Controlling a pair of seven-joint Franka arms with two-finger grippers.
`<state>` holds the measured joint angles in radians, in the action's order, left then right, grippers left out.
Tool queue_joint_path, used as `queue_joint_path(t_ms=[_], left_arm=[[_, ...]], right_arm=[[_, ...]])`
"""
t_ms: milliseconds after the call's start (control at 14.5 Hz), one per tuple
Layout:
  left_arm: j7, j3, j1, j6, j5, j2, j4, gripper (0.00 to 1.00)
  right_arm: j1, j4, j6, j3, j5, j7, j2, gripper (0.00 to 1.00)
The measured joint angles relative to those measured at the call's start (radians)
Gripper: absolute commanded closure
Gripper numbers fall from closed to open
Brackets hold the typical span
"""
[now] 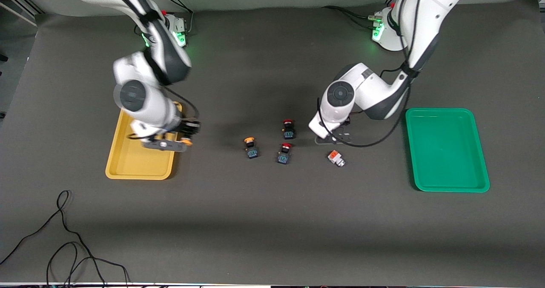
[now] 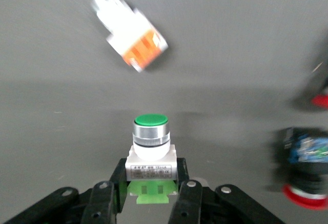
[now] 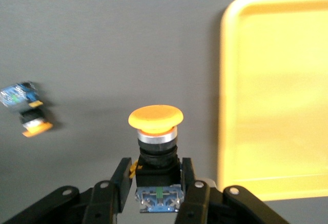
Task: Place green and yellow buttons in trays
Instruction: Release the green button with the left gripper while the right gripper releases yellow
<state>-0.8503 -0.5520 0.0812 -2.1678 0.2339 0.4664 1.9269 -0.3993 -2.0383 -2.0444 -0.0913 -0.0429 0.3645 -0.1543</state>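
Observation:
My right gripper (image 1: 186, 137) (image 3: 156, 175) is shut on a yellow-capped button (image 3: 156, 141) with a blue-black body, held just beside the yellow tray (image 1: 127, 164) (image 3: 277, 96), at its rim toward the table's middle. My left gripper (image 1: 336, 137) (image 2: 151, 175) is shut on a white-bodied button with a round green cap (image 2: 150, 141), held low over the mat; my hand hides it in the front view. A white button with an orange base (image 1: 336, 157) (image 2: 134, 40) lies close by. A second yellow-capped button (image 1: 251, 147) (image 3: 25, 110) sits mid-table. The green tray (image 1: 447, 151) lies at the left arm's end.
Two red-capped, blue-black switches (image 1: 288, 128) (image 1: 284, 153) stand between the yellow-capped button and my left gripper; they also show in the left wrist view (image 2: 306, 171). Loose black cable (image 1: 64, 237) lies near the front edge at the right arm's end.

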Motion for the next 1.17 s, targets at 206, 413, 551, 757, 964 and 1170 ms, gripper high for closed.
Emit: queue_joint_path(t_ms=[206, 413, 551, 757, 964, 1170], left_arm=[[0.057, -0.003, -0.036, 0.304, -0.124, -0.066, -0.228, 0.78], [0.199, -0.001, -0.159, 0.521, -0.182, -0.137, -0.346, 0.78], [0.364, 0.004, -0.281, 0.615, -0.188, -0.171, -0.353, 0.78], [0.619, 0.014, -0.471, 0.658, -0.155, -0.174, -0.343, 0.78], [0.738, 0.016, -0.581, 0.539, -0.068, -0.162, -0.267, 0.78], [0.741, 0.020, -0.605, 0.201, 0.004, -0.134, -0.048, 0.78]], right_arm=[[0.006, -0.066, -0.005, -0.147, 0.000, -0.218, 0.036, 1.00], [0.008, -0.169, -0.148, -0.227, 0.000, -0.345, 0.027, 1.00], [0.007, -0.244, -0.258, -0.238, 0.000, -0.368, 0.015, 1.00], [-0.003, -0.359, -0.439, -0.237, 0.000, -0.370, -0.010, 1.00], [-0.004, -0.423, -0.573, -0.237, 0.000, -0.371, -0.057, 1.00], [-0.004, -0.424, -0.599, -0.237, -0.001, -0.371, -0.083, 0.00]])
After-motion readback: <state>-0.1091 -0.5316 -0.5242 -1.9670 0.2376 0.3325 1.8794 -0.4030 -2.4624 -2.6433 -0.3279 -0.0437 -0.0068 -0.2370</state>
